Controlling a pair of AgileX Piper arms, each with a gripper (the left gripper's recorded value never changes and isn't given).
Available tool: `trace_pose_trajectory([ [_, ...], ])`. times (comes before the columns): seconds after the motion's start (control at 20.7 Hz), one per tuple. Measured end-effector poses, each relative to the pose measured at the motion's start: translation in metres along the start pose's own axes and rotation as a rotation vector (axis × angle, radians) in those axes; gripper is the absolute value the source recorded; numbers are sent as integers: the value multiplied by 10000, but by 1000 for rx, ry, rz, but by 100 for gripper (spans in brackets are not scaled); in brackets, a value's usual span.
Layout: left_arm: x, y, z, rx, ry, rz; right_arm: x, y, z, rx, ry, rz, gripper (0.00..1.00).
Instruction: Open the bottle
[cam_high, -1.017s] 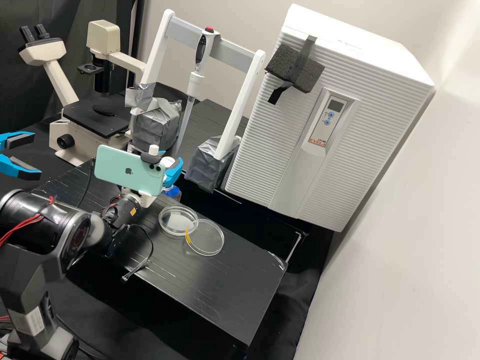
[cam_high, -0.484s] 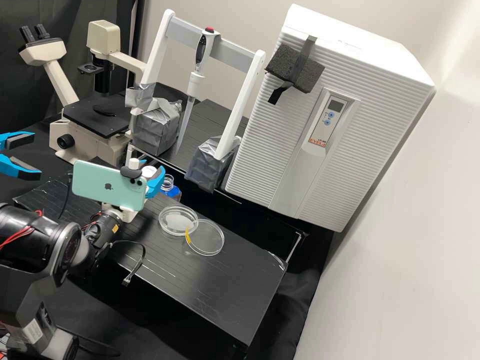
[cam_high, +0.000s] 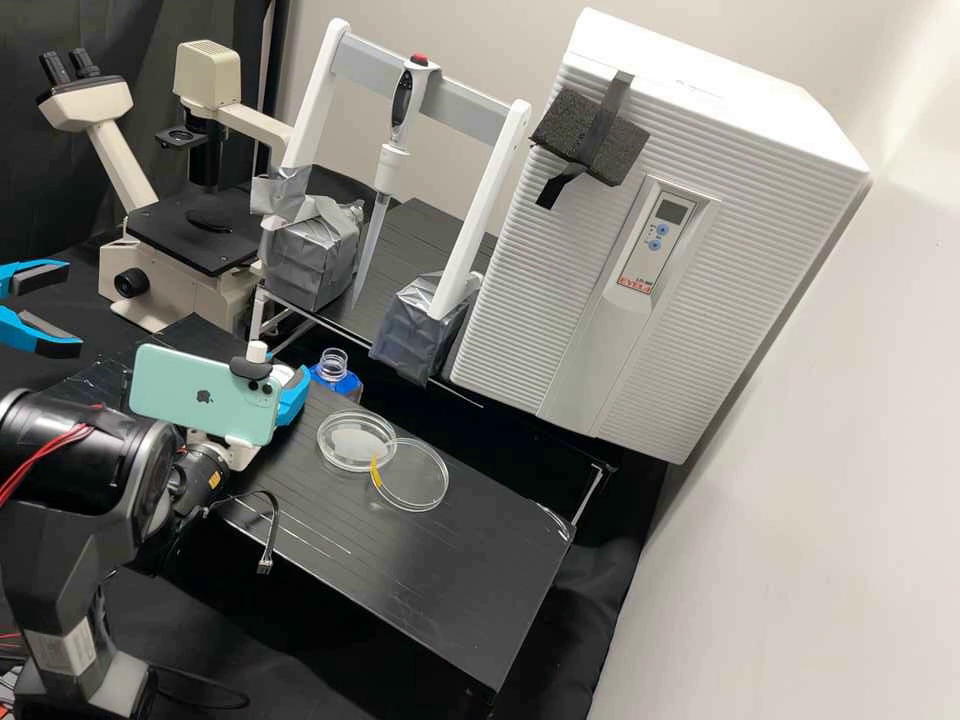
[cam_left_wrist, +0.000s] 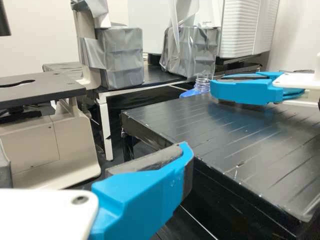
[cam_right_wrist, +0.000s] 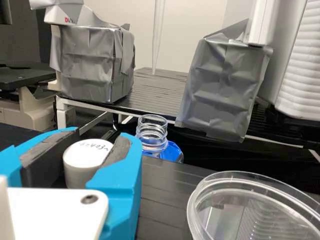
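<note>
Since its threaded neck stands bare, the bottle (cam_right_wrist: 151, 129) reads as already opened. It sits upright at the far edge of the raised black platform (cam_high: 450, 560), with blue liquid in its base, just in front of the tape-wrapped foot (cam_high: 415, 325) of the pipette stand. Just to its left and a little nearer, the right gripper (cam_right_wrist: 89, 150) pinches the white cap (cam_right_wrist: 89, 159) between its blue fingers. It holds the cap apart from the neck, presumably so it can be set down without knocking the bottle. A clear petri dish (cam_high: 355, 440) lies to the right of that gripper, touching a second dish (cam_high: 410, 478). Well off to the left, the left gripper (cam_high: 38, 308) hangs with fingers spread around nothing, by my judgement parked out of the way.
</note>
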Motion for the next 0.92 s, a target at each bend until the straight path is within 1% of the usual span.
trace_pose_trajectory([
  [0.77,8,-2,13,0,-7,-1,-2,4,10,3,-5,2,0],
  [0.92,8,-2,13,0,-7,-1,1,28,39,5,-22,16,0],
])
